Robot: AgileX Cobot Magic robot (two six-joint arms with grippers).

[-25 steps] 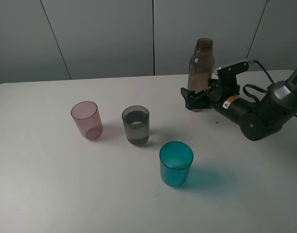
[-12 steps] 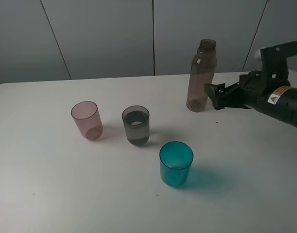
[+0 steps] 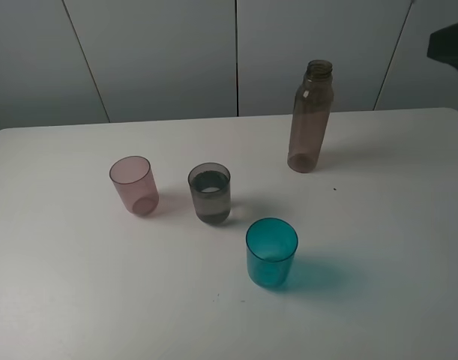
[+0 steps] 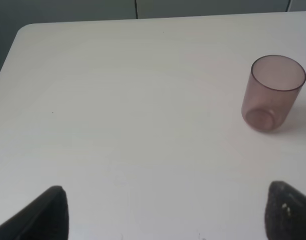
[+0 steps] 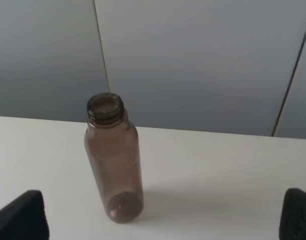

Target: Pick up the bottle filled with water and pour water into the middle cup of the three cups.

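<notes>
The smoky-brown bottle [image 3: 311, 116] stands upright and uncapped at the far right of the white table, free of any grip; it also shows in the right wrist view [image 5: 113, 160]. The three cups stand in a row: pink [image 3: 133, 184], the smoky grey middle cup [image 3: 209, 193] with water in it, and teal-blue [image 3: 271, 251]. My right gripper [image 5: 160, 217] is open and empty, drawn back from the bottle, with its fingertips [image 5: 20, 217] wide apart. My left gripper [image 4: 168, 215] is open and empty above the table, with the pink cup [image 4: 272, 92] ahead of it.
The white table [image 3: 79, 300] runs to grey wall panels at the back. A dark part of my right arm [image 3: 450, 45] shows at the upper right edge of the exterior view.
My right gripper has let go of the bottle and pulled back up and to the right, almost out of the exterior view. The bottle stays upright. The cups have not moved.
</notes>
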